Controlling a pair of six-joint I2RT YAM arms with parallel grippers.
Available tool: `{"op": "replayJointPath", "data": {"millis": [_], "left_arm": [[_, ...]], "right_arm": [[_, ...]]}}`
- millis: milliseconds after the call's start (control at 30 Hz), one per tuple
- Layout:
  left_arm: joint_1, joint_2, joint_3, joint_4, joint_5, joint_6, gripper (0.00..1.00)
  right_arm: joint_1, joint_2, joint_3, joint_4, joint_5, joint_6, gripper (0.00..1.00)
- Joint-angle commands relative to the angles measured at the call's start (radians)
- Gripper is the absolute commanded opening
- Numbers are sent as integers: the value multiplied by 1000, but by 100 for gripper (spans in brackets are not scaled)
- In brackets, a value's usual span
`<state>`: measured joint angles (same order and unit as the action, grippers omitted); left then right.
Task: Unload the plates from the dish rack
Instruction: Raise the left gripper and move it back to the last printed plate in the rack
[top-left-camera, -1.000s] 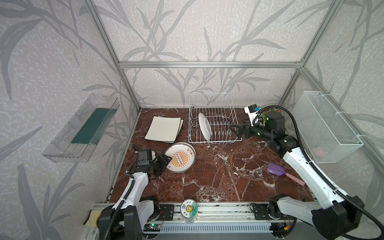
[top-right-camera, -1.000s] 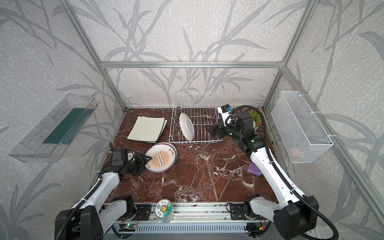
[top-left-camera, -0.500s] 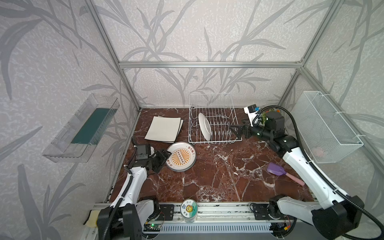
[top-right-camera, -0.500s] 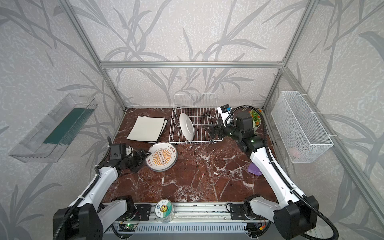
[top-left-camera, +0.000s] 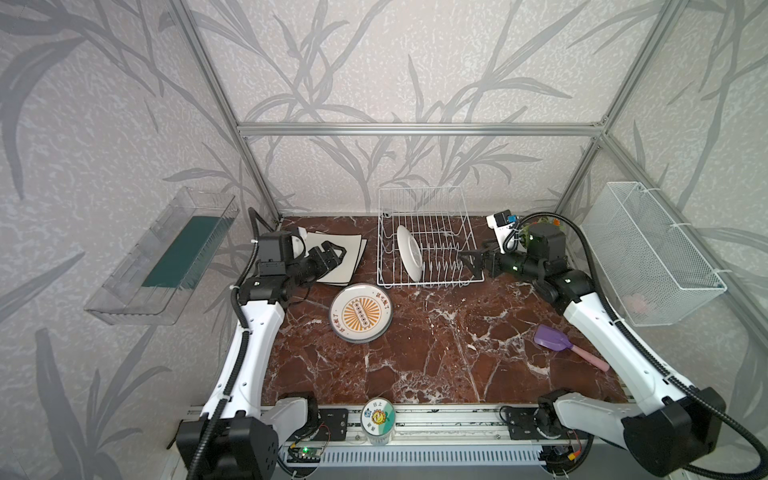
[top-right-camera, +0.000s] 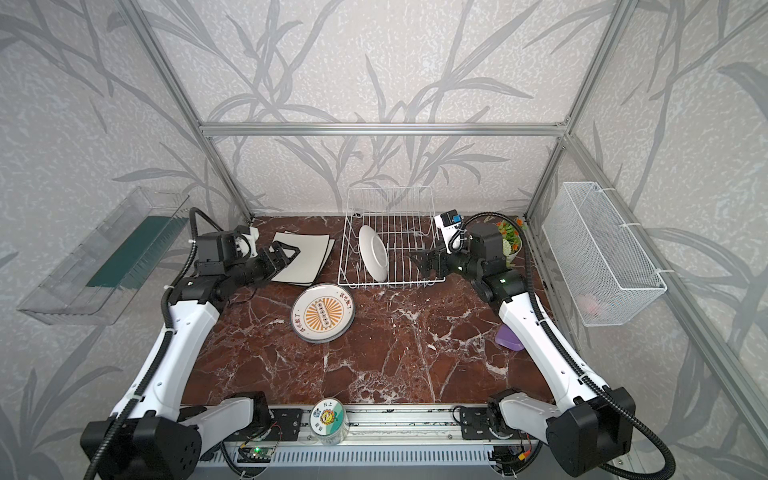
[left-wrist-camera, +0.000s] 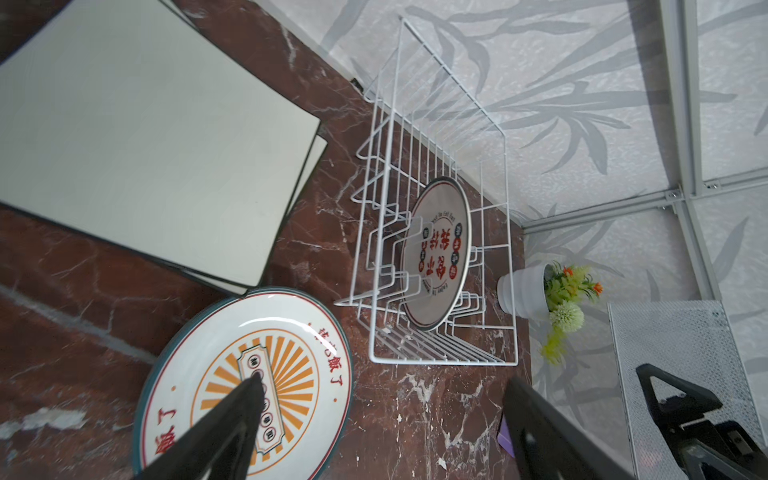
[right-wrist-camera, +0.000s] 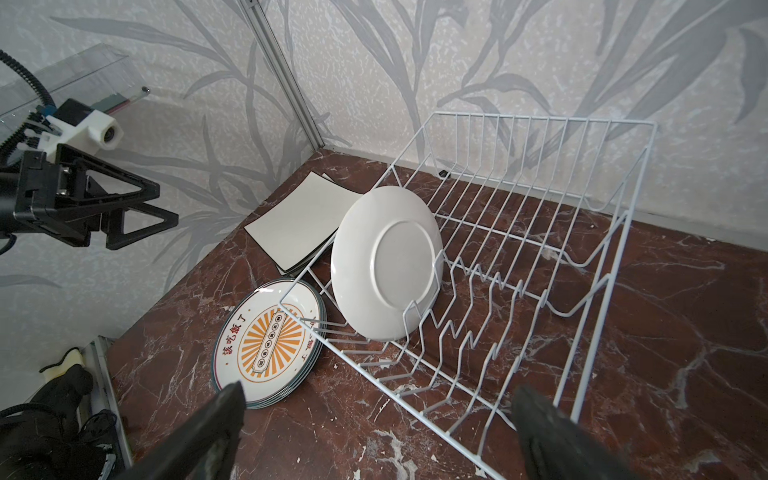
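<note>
**Two overhead, two on wrists**

Both top views look down from high above the front edge toward the back wall, far enough to take in the whole table (top-left-camera: 436, 365). The left wrist camera looks from close above the table at one end of the dish rack (left-wrist-camera: 432, 353); the right wrist camera faces its opposite end. All four views share the rack and the orange plate (right-wrist-camera: 266, 340).

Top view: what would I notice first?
A white wire dish rack sits at the back of the red marble table, one white plate standing on edge in it. Front-left of it an orange sunburst plate lies flat. The left gripper and right gripper flank the rack, open.
</note>
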<state>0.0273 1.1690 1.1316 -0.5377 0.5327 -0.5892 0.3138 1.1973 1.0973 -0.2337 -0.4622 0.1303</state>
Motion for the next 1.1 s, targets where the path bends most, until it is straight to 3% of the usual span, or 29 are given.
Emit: {"op": "replayJointPath", "data": {"millis": [0, 367, 633, 767, 967, 1067], "left_arm": [[-87, 82, 87, -22, -8, 66, 92], [-277, 381, 267, 62, -25, 71, 88], [-359, 576, 392, 81, -11, 67, 78], [-381, 658, 465, 71, -9, 56, 68], [-394, 726, 522, 43, -22, 48, 40], [-394, 740, 537, 26, -32, 48, 31]], "right_arm": [[13, 8, -6, 19, -9, 14, 99], [28, 10, -8, 8, 22, 14, 99], [29, 12, -7, -8, 60, 6, 99], [28, 9, -6, -20, 83, -3, 99], [28, 4, -7, -35, 102, -17, 99], [28, 5, -8, -38, 109, -22, 99]]}}
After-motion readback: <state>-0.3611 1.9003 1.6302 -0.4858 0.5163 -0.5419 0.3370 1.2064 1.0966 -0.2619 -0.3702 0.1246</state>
